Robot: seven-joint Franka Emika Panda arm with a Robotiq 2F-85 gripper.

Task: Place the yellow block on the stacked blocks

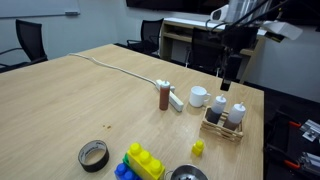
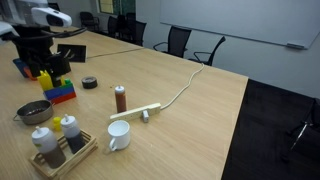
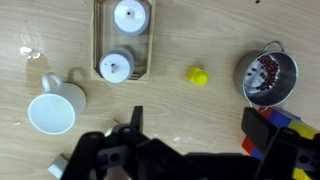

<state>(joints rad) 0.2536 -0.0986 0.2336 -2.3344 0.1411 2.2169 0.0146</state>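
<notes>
The yellow block (image 3: 197,75) is a tiny cube lying alone on the wooden table; in an exterior view (image 1: 198,148) it sits near the front edge. The stacked blocks (image 1: 140,163) are yellow and blue studded bricks to its left. They also show in the other exterior view (image 2: 58,92) and at the right edge of the wrist view (image 3: 287,128). My gripper (image 1: 232,72) hangs high above the table, open and empty. In the wrist view my gripper (image 3: 200,125) has the yellow block just beyond its fingers. In the other exterior view the yellow block is visible too.
A metal bowl (image 3: 268,78) stands near the yellow block and the stacked blocks. A wooden tray with two bottles (image 3: 125,40), a white mug (image 3: 55,110), a brown bottle (image 1: 163,95), a tape roll (image 1: 93,155) and a white cable with power strip (image 1: 120,68) share the table.
</notes>
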